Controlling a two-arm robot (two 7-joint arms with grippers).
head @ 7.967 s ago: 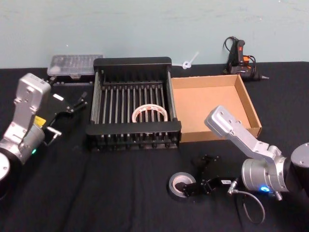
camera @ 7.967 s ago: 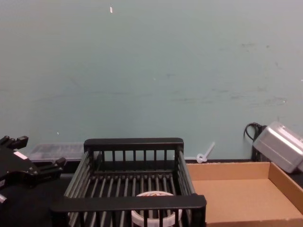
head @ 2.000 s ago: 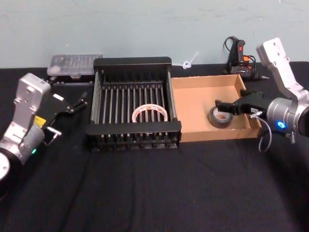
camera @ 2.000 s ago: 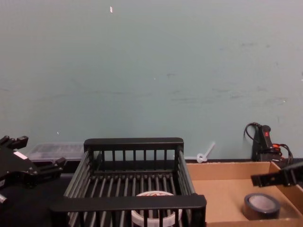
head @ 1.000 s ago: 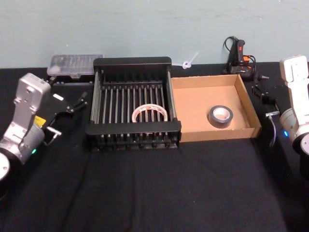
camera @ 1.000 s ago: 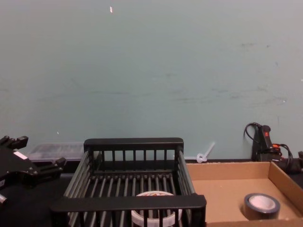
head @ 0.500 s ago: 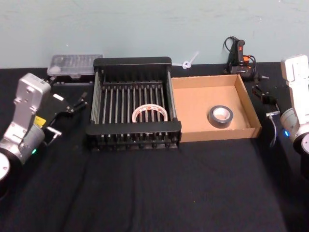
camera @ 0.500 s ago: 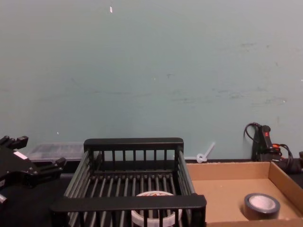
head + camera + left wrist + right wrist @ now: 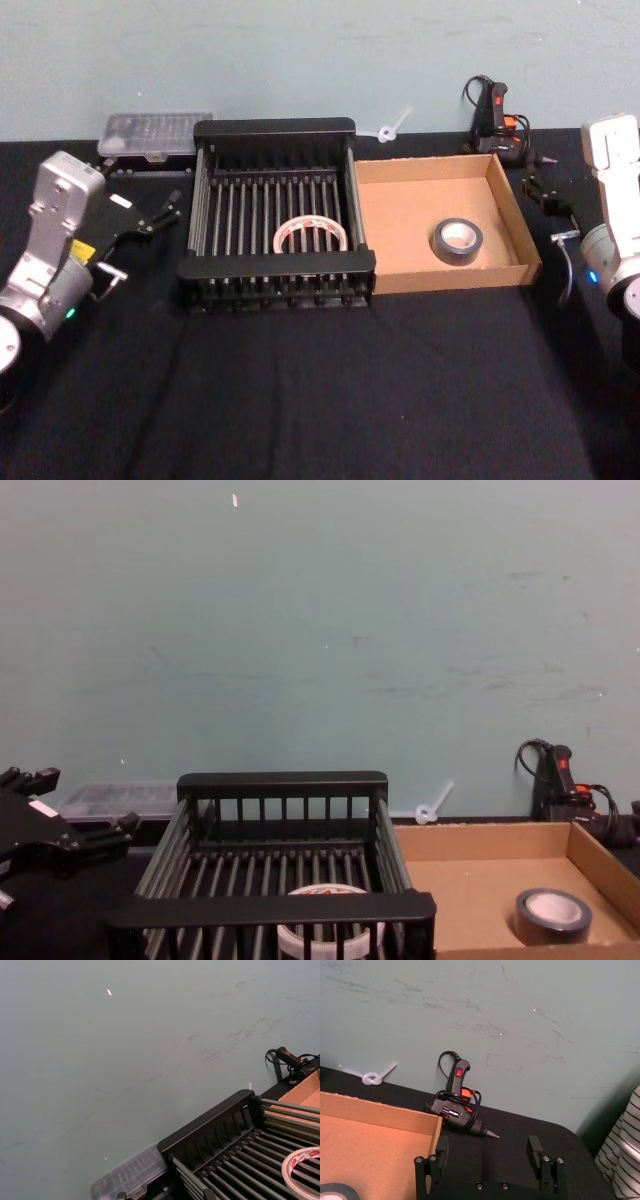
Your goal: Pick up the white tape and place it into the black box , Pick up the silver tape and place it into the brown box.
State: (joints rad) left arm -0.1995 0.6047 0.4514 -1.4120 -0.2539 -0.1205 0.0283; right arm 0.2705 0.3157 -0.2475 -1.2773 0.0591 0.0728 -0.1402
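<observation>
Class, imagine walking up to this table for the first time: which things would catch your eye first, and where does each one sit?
The black box stands mid-table with the white tape lying flat on its slatted bottom. Beside it on the right, the brown box holds the silver tape. The left gripper rests left of the crate, and the right gripper, jaws open, sits right of the cardboard box near a black glue gun.

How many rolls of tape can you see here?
2. The white tape lies on the slatted floor of the black box; the silver tape lies flat in the brown box beside it.
</observation>
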